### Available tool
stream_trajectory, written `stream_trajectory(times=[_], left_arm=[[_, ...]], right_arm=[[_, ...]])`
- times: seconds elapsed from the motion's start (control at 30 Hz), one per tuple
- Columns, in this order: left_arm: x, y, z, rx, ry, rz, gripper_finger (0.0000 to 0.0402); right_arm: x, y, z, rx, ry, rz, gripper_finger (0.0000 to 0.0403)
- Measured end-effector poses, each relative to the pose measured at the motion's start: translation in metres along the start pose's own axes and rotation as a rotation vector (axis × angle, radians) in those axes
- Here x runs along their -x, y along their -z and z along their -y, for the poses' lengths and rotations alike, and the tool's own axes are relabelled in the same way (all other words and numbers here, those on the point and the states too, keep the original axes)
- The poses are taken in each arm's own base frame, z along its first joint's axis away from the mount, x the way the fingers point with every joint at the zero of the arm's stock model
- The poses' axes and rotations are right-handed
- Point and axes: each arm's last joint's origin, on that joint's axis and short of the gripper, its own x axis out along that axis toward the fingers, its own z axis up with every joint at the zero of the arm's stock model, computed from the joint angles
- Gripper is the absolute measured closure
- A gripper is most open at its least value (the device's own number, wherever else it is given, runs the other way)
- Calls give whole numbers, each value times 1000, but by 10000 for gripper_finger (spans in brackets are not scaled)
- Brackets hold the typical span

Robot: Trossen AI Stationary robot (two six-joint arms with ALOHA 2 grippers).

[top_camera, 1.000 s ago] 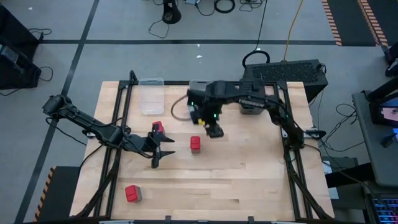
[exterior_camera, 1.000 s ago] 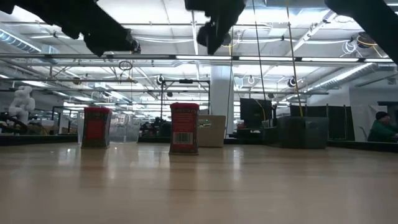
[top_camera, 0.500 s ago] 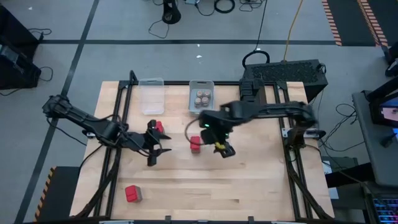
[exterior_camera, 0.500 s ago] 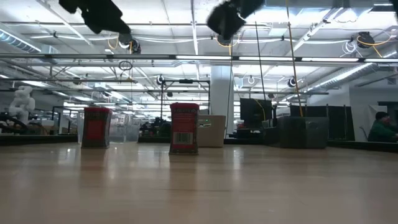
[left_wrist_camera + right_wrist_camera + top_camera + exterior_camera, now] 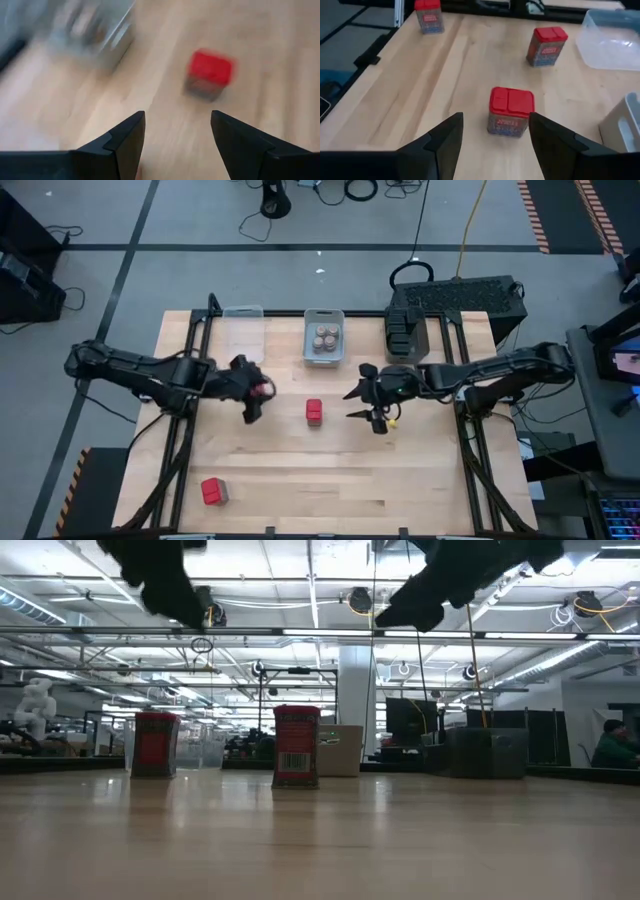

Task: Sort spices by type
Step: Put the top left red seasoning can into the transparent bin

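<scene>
wooden worktop (image 5: 400, 470), smooth and pale. three boxy red spice tins stand on it: one (image 5: 314, 412) in the middle, one (image 5: 213, 491) near the front, one under the left gripper (image 5: 252, 392). both grippers, left and right (image 5: 366, 402), have jaws apart, holding nothing. round jars (image 5: 323, 338) sit in a grey bin (image 5: 324, 315).

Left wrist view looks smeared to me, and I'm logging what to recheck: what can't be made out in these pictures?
- Left wrist view: red spice box label and the bin contents lost to motion blur.
- High view: red spice under the left gripper mostly hidden by it.
- Low view: both grippers cut off by the top edge.
- High view: jars in the grey bin too small to identify.
</scene>
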Motion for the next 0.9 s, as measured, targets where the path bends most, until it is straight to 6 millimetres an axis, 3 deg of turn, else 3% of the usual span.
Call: stream_trajectory(times=[0.2,0.27,0.5,0.9], left_arm=[[-20,17,-40,542,-252,-298,169],[-26,19,-48,648,-274,-371,169],[-40,16,-59,757,-136,-482,169],[-48,5,-69,764,-141,-359,169]], right_arm=[[1,4,0,19,-5,14,193],[1,4,0,41,-5,16,193],[1,4,0,61,-6,14,193],[1,5,0,62,-9,9,193]])
